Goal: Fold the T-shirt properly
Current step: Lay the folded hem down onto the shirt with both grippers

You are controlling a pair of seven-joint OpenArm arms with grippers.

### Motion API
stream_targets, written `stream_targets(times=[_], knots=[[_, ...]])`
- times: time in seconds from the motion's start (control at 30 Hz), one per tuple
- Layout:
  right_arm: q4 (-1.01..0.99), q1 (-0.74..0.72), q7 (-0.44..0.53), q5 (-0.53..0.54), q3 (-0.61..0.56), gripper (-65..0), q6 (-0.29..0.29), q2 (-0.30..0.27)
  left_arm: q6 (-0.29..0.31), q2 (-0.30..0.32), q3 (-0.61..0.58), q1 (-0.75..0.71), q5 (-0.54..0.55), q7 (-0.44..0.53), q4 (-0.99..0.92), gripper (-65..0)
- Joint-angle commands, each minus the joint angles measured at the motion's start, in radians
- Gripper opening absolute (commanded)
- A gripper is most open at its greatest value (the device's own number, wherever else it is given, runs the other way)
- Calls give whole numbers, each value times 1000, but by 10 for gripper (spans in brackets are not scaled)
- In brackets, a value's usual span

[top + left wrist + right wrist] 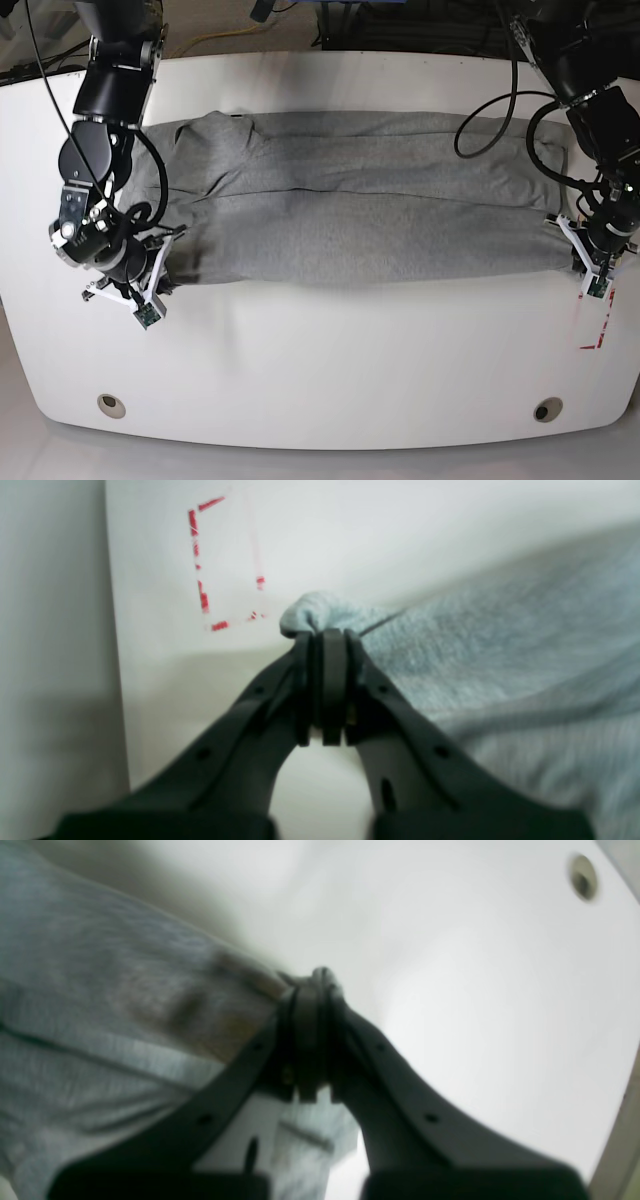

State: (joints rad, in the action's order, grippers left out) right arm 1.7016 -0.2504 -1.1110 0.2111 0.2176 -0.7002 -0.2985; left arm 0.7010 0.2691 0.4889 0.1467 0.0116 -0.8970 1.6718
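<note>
The light grey T-shirt (350,210) lies stretched sideways across the white table (330,360) as a long band, folded lengthwise. At the right end of the base view, my left gripper (580,262) is shut on the shirt's near corner. The left wrist view shows its jaws (327,637) pressed together on a small bunch of grey cloth (500,655). On the left of the base view, my right gripper (165,268) holds the other near corner. In the right wrist view its jaws (312,985) are shut on the fabric edge (100,990).
Red tape marks (597,335) outline a rectangle on the table just in front of the left gripper, also visible in the left wrist view (205,570). Two round holes (111,404) (545,410) sit near the table's front edge. Cables hang behind the arms.
</note>
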Motion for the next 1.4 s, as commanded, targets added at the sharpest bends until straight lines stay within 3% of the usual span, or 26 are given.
stream_targets(times=[0.0,0.17,0.4,0.6,0.67,0.7,0.8,0.83,0.93,1.0,1.07,1.17,1.37], knots=[[74,18,-16,-2,13,-650,2,-11,-3,15,6,-5,-2,12,41,-650],[179,151,-25,-2,44,-650,2,-9,-3,15,8,-98,-2,12,113,-650],[203,297,-25,-2,138,-650,2,58,-3,15,9,-210,-2,12,127,-650],[193,372,-24,-2,162,-645,2,75,-3,22,3,-278,-3,12,121,-650],[193,388,-24,-2,161,-587,2,75,-3,23,-8,-293,-5,12,118,-650],[193,394,-24,-2,161,-528,2,75,-3,23,-25,-298,-6,12,109,-643],[194,403,-24,-2,164,-379,2,75,-3,39,-62,-301,-9,12,78,-519],[200,409,-24,-2,171,-325,2,75,-3,46,-71,-301,-8,12,64,-438],[228,408,-30,7,219,-260,2,86,-3,48,-72,-296,-5,12,55,-224],[245,406,-31,40,248,-252,2,94,-3,49,-69,-296,-2,12,69,-135],[243,394,-50,100,280,-249,2,94,-3,51,-69,-296,-2,12,104,-96],[199,336,-70,169,293,-249,2,92,-3,46,-69,-293,12,12,153,-96],[5,211,-77,204,288,-249,2,100,-3,43,-78,-281,95,12,163,-96]])
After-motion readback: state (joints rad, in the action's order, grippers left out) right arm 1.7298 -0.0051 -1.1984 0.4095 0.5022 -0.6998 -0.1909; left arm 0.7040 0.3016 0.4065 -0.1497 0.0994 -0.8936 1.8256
